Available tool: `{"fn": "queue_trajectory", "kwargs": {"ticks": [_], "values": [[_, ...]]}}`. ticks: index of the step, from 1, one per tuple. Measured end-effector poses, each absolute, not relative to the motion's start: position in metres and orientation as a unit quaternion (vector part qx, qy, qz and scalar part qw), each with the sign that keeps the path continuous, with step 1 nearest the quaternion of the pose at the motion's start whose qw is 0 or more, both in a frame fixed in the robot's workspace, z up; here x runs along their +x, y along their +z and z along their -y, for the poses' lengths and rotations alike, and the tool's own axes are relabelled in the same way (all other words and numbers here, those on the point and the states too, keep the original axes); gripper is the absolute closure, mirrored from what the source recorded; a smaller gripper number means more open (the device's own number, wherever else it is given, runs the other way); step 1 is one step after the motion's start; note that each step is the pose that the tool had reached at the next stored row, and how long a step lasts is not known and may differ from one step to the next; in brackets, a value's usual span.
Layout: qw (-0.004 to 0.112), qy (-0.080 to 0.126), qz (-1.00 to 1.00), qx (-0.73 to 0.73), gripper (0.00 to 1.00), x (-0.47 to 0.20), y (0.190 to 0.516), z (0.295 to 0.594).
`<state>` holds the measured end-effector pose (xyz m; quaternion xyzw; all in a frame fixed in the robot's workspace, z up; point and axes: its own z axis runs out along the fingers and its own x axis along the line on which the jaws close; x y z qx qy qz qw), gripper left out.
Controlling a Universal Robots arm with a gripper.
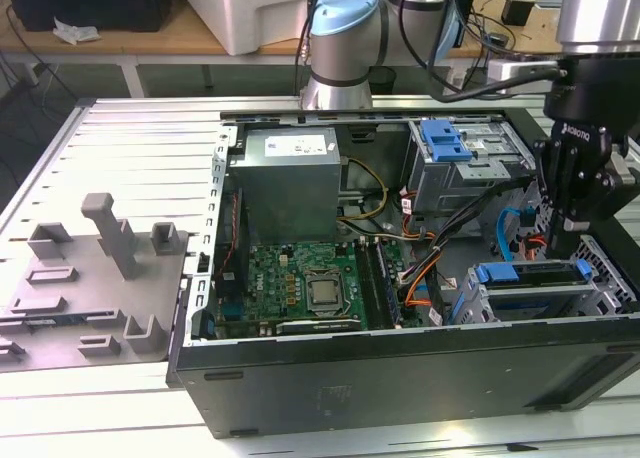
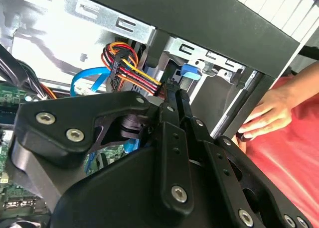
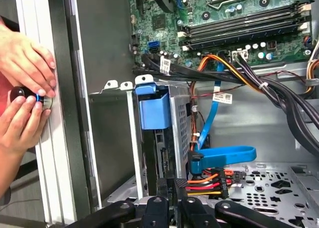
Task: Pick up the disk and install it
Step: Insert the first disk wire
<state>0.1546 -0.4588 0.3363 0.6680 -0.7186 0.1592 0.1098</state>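
Exterior view: found disk (image 1: 530,272) seated on edge in cage (image 1: 520,303), gripper (image 1: 560,250) just above cage. Second wrist view: saw fingers (image 2: 174,101) pressed together near cage. First wrist view: saw disk slotted inside cage, a hand (image 3: 27,63) well apart from it.

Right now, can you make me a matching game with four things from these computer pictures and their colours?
Things:
1. motherboard
2. power supply
3. data cable
4. person's clothing

Colours:
A. red
B. grey
C. green
D. blue

Pairs: 1-C, 2-B, 3-D, 4-A
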Motion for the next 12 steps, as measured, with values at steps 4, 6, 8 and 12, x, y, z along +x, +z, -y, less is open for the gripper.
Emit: {"fn": "queue_trajectory", "kwargs": {"ticks": [4, 6, 8, 12], "values": [[0.109, 0.16, 0.717, 0.67, 0.84, 0.154, 0.336, 0.459], [0.109, 0.16, 0.717, 0.67, 0.84, 0.154, 0.336, 0.459], [0.081, 0.139, 0.723, 0.672, 0.84, 0.15, 0.34, 0.468], [0.063, 0.128, 0.726, 0.673, 0.84, 0.147, 0.344, 0.48]]}}
